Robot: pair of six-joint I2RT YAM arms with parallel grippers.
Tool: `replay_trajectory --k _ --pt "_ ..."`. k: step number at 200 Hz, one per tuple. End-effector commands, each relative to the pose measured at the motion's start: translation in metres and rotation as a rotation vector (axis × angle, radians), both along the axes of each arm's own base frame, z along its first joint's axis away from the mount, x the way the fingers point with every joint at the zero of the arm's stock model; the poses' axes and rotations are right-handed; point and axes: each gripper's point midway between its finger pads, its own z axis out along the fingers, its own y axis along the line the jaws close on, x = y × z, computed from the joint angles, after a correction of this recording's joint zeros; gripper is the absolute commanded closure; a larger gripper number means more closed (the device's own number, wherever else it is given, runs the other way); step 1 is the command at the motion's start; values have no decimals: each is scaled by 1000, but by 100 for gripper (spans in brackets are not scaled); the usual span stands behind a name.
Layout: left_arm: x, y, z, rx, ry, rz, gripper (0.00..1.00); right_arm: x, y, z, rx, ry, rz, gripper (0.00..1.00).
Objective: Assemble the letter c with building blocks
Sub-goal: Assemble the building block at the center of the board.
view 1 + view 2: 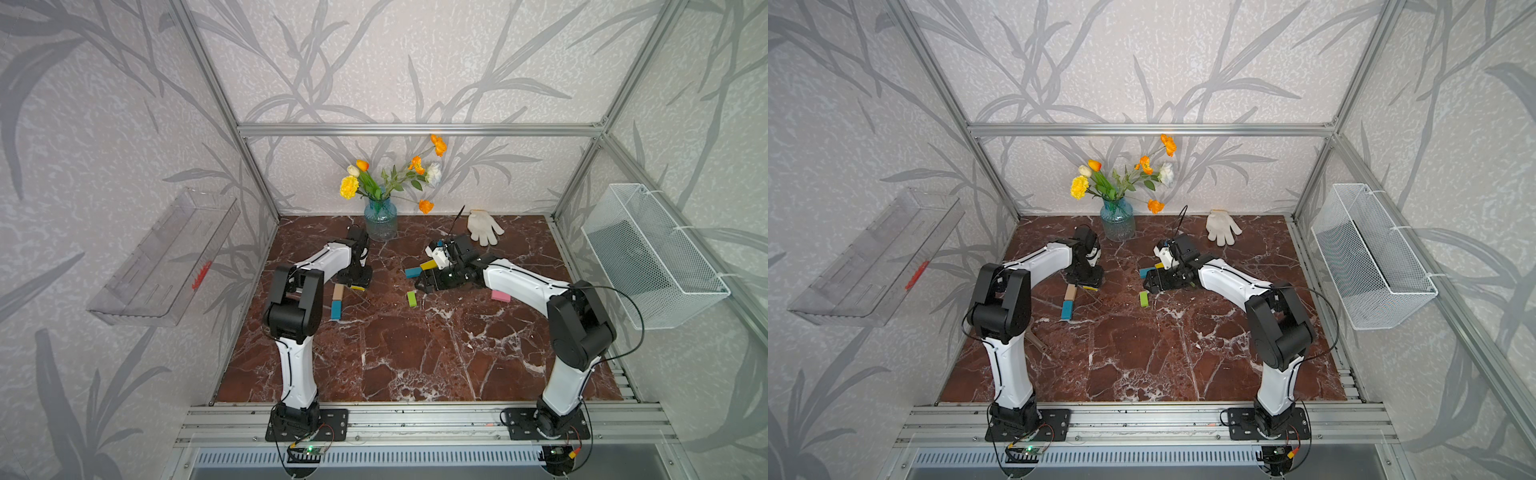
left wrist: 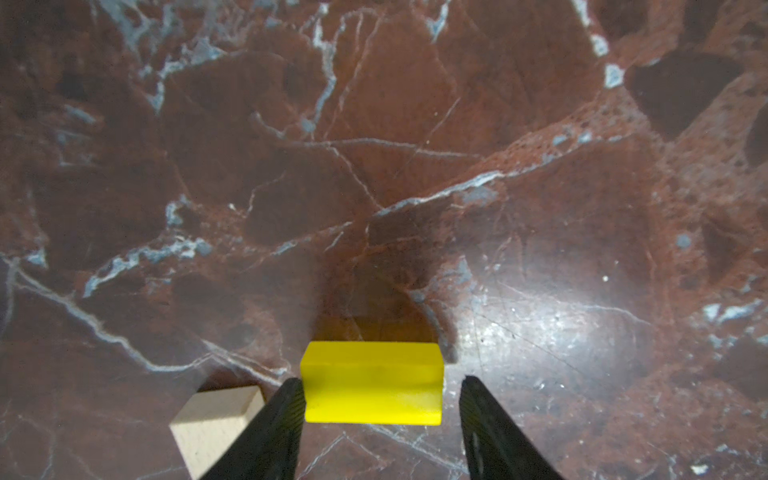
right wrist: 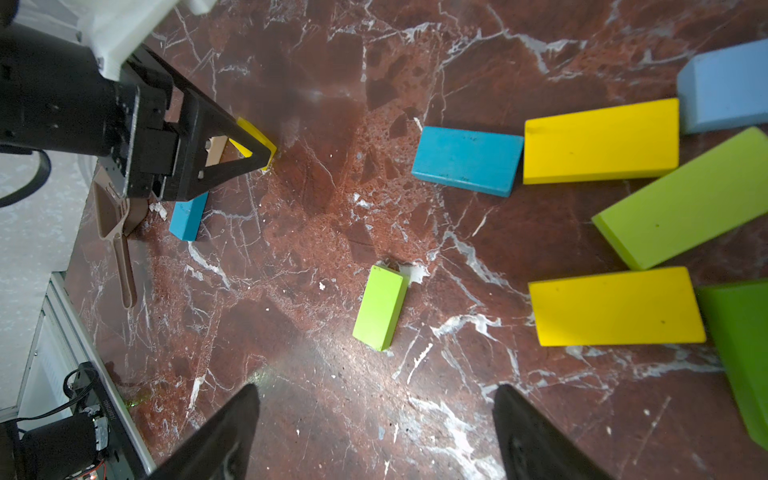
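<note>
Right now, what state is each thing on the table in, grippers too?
left gripper, open, straddling the yellow block.
yellow block, lying flat, not clamped.
right gripper, open, empty.
tan block, lying flat.
teal block, lying flat.
lone green block, lying flat.
pink block, lying flat.
glove, lying flat.
vase, upright, holding flowers.

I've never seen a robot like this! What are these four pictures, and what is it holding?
It is a robot with two arms, each ending in a two-fingered gripper. Two pictures look down from above; two come from cameras on the wrists. On the marble table lie coloured wooden blocks, with a vase of flowers and a white glove at the back. The left gripper stands open around a yellow block, one finger touching it. The right gripper hangs open and empty above the table. Nothing is held yet.
</note>
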Motion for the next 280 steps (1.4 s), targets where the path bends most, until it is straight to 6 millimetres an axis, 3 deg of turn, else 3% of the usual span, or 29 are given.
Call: replay_trajectory --k 1,92,135,193,280 --pt "3 -3 -2 -5 8 -7 42 -4 -3 4 2 7 11 13" --pt "3 0 -6 12 16 1 38 -5 -4 3 9 13 12 13" --pt "4 -2 -9 4 24 1 42 -5 -5 5 12 8 13 13" --pt "18 13 5 2 -27 86 48 -6 -4 3 17 22 13 14" --pt "26 31 26 -13 -88 118 48 -7 -2 5 34 30 10 14"
